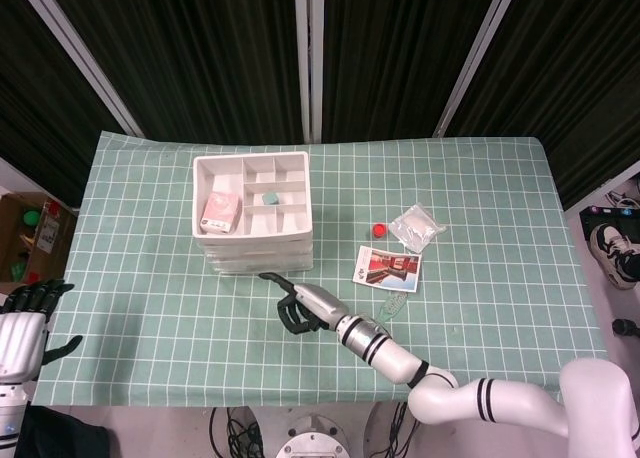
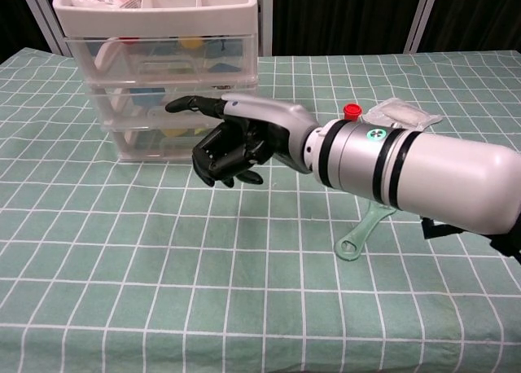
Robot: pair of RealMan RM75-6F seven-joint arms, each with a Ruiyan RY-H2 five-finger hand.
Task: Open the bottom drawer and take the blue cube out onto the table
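This looks like a robotics lab or test cell rather than a home. A table (image 1: 480,178) under a green checked cloth stands against black ribbed curtains (image 1: 210,48) hung between pale metal frame posts (image 1: 310,58) across the top of the frame. At the left edge a cardboard box (image 1: 25,233) of odds and ends sits on the floor, and cables (image 1: 235,433) trail beneath the table at the bottom.
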